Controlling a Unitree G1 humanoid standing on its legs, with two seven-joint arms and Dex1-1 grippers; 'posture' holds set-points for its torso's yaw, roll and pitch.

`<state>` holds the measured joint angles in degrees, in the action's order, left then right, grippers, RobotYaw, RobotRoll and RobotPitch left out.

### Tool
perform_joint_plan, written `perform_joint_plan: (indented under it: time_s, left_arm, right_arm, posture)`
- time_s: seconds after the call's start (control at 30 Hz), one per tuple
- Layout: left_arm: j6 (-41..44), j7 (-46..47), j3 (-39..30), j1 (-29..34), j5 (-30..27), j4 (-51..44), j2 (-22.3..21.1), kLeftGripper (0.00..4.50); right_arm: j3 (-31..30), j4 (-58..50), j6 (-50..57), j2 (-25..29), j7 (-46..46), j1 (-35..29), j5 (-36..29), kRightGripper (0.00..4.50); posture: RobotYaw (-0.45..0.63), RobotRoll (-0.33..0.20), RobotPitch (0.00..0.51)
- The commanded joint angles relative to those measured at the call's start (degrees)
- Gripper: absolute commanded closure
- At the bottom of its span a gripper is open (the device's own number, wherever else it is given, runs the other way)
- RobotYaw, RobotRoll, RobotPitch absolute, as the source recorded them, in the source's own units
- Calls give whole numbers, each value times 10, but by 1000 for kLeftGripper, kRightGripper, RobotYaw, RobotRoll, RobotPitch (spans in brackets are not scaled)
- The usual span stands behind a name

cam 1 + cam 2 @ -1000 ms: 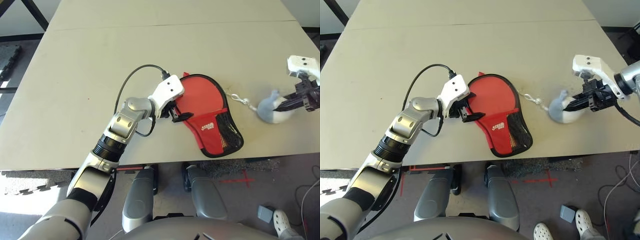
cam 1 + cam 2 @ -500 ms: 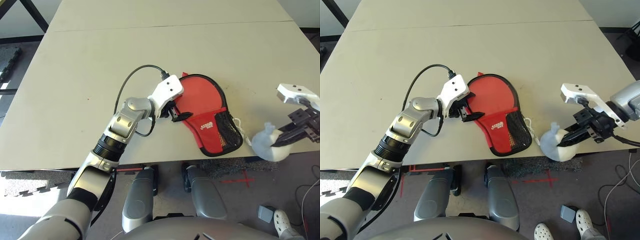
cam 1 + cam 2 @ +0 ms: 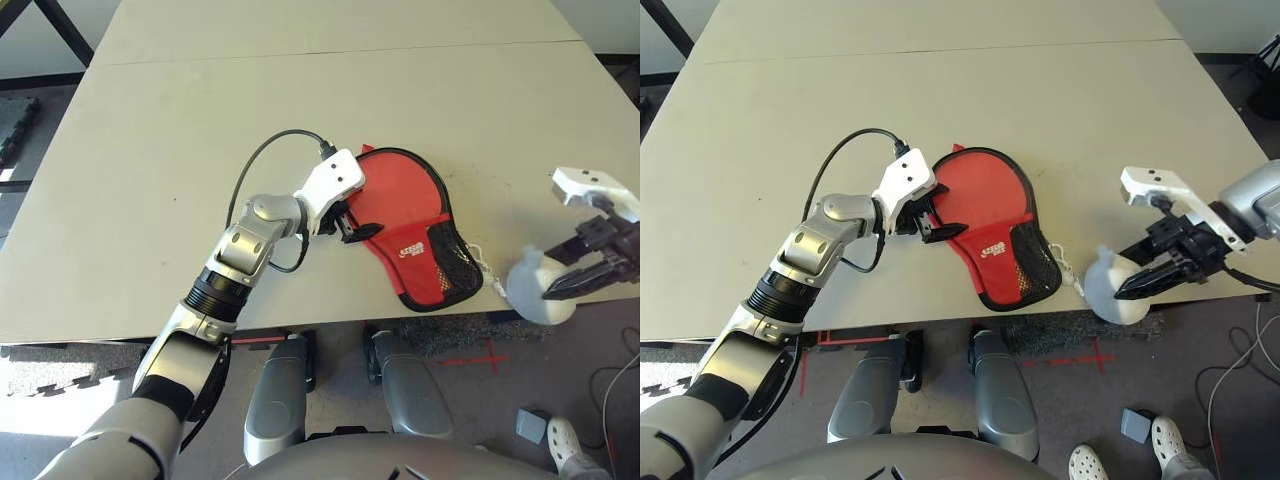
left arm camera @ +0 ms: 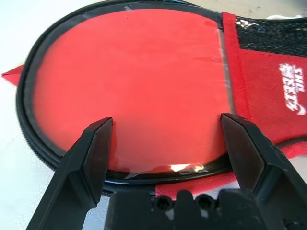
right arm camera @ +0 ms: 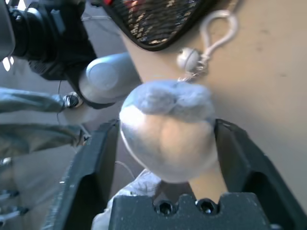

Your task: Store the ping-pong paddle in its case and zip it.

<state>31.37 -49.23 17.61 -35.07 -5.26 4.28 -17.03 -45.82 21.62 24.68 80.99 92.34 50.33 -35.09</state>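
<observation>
1. The largest thing before me is the pale table [image 3: 170, 130], with a thin seam running across its far part.
2. My left arm [image 3: 790, 280] reaches over the near edge, a black cable [image 3: 825, 170] looping beside its wrist. The left gripper [image 4: 167, 118] is unclenched, its two black fingers spread wide at the left side of the round red face.
3. My right gripper [image 5: 167, 123] also stands open, one finger on either side of the fluffy ball; I can't tell whether either finger touches it.
4. The case [image 3: 992, 270] lies on the table between my grippers, close to the near edge. Its round end points away from me and its narrower end towards me, with black piping along the rim.
5. The paddle [image 3: 980, 185] is in the case, its round red face up and framed by black; the handle part is hidden behind the red front panel.
6. The white-grey fluffy ball [image 3: 1110, 285] sits at the table's near edge, to the right of the case.
7. The black mesh pocket [image 3: 1037, 265] is on the case's right side.
8. Down on the floor I see a person's white clog [image 3: 1168, 440], with a blue-grey box [image 3: 1135, 425] just beside it.
9. A white cord [image 5: 225, 33] loops between case and ball, with a small round bead [image 5: 188, 59] beside it.
10. There is a white logo [image 4: 292, 86] on the front panel.
</observation>
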Motion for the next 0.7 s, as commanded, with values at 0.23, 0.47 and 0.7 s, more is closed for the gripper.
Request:
perform_joint_plan:
  time_s: [0.23, 0.47, 0.7]
  left_arm:
    - [65, 28, -132, 4, -105, -72, -9, 0]
    - [7, 159, -265, 5, -117, -33, 1, 0]
    - [-120, 300, -354, 20, -88, 47, 2, 0]
  right_arm:
    - [180, 261, 7, -140, -51, 56, -8, 16]
    - [381, 390, -141, -271, -301, 58, 49, 16]
    - [519, 425, -271, -343, -499, 14, 80, 16]
  posture:
    - [-10, 0, 210]
    - [22, 0, 200]
    - [45, 0, 201]
